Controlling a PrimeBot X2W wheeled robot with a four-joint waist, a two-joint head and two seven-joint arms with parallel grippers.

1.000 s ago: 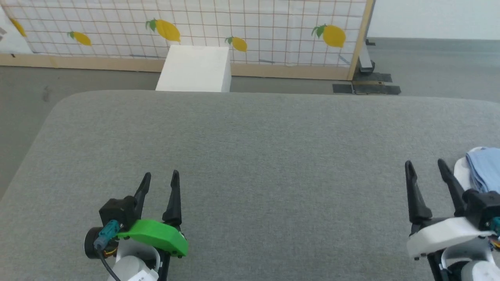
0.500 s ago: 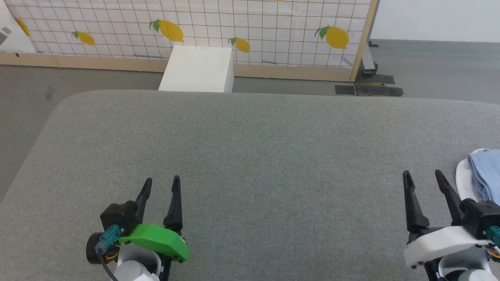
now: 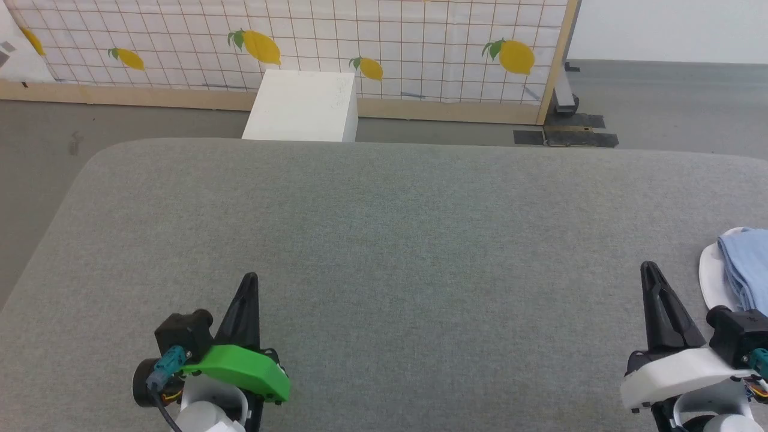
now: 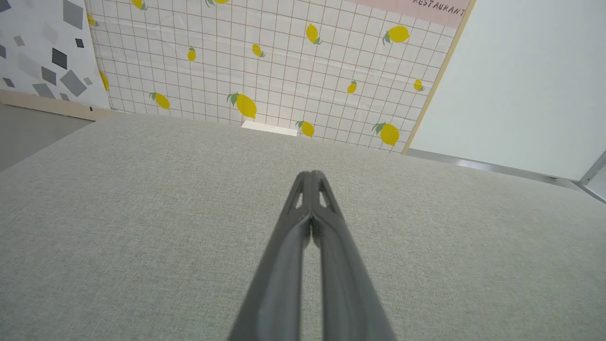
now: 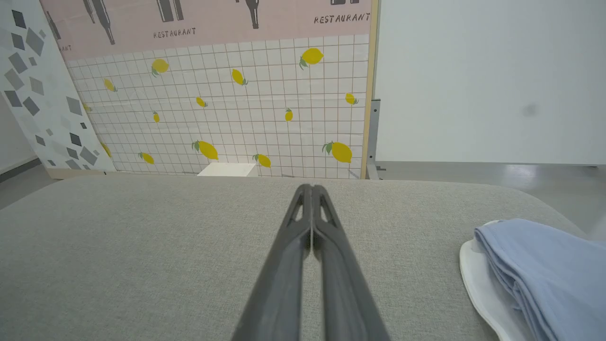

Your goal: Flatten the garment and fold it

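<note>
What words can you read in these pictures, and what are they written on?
"RESTAURANT": dark letters on the pink strip at the top of the lemon-patterned wall panel, printed twice in the right wrist view and once in the left wrist view.
"ANT": the end of another such word, cut off at the strip's left end.
The garment: no writing shows on it.

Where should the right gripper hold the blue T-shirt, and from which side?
Probably the blue layered edge of the T-shirt, approached from the middle of the grey surface by the right gripper, whose jaws are shut and must open first. The folds lie bunched there, raised above the white part.
</note>
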